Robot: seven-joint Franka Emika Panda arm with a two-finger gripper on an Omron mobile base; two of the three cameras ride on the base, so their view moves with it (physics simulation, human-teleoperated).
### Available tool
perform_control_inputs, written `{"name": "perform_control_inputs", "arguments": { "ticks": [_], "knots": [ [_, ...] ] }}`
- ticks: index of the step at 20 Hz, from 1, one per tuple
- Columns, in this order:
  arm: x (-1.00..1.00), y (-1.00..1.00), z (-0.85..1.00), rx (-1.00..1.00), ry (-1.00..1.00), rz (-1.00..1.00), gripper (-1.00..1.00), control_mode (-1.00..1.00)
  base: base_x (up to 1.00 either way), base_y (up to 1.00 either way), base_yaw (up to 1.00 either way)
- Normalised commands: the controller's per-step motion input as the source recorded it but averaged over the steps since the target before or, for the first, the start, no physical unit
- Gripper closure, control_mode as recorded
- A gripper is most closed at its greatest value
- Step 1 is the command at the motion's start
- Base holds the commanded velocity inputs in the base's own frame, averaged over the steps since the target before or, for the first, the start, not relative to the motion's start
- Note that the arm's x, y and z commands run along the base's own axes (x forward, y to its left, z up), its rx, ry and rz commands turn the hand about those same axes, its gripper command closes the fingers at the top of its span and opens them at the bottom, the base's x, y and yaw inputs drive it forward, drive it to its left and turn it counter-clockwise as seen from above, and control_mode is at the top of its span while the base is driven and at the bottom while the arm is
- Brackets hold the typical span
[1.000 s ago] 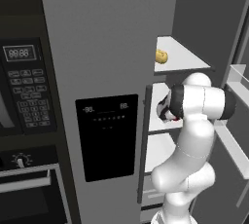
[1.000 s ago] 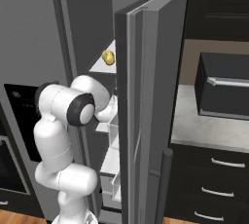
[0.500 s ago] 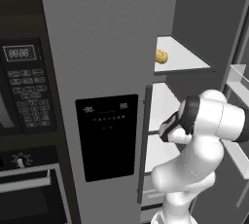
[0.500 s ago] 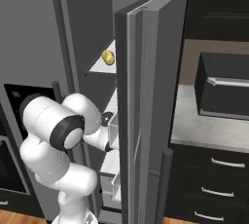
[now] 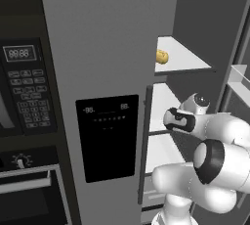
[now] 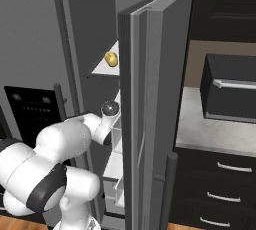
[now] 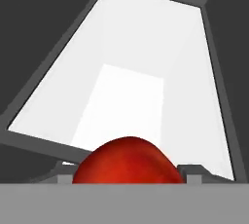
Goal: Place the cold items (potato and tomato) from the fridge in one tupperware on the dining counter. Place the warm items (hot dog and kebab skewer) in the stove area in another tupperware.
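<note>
On the far left of the left base view a microwave panel (image 5: pixel 22 87) is set in dark cabinetry, with an oven (image 5: pixel 29 190) below it. Next to these the shut fridge door (image 5: pixel 105 97) is seen, carrying a black dispenser panel (image 5: pixel 107 138). To its right the fridge is open, and the potato (image 5: pixel 162 56) is seen lying on the upper shelf (image 5: pixel 183 60), near the shelf's left front corner. Below that shelf the white arm (image 5: pixel 205 160) is reached into the fridge interior (its wrist at the level of the middle shelf).

In the right base view the potato (image 6: pixel 111 59) is seen on the same shelf, just left of the open door (image 6: pixel 147 109), which stands edge-on. Further right a grey bench (image 6: pixel 215 134) is shown, carrying a dark appliance (image 6: pixel 230 94), with drawers (image 6: pixel 220 194) beneath.

In the hand view the tomato (image 7: pixel 127 162) is seen between the gripper (image 7: pixel 127 175) fingertips, close against the camera, with a white shelf (image 7: pixel 131 96) beyond it. The gripper appears to be closed around the tomato, held wide by its bulk, though the contact itself is hidden.
</note>
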Motion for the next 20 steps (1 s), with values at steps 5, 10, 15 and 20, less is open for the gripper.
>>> {"name": "perform_control_inputs", "arguments": {
  "ticks": [5, 10, 15, 20],
  "knots": [
    [-0.11, 0.26, 0.63, 0.2, 0.27, -0.05, 1.0, -1.0, 0.0, 0.0, 0.0],
    [-0.65, 0.17, 0.1, 0.0, 0.0, -0.24, 1.0, -1.0, 0.0, 0.0, 0.0],
    [-0.64, 0.31, 0.18, 0.0, -0.01, -0.28, 1.0, -1.0, 0.0, 0.0, 0.0],
    [-0.74, 0.2, 0.35, -0.02, -0.01, -0.13, 1.0, -1.0, 0.0, 0.0, 0.0]
  ]
}}
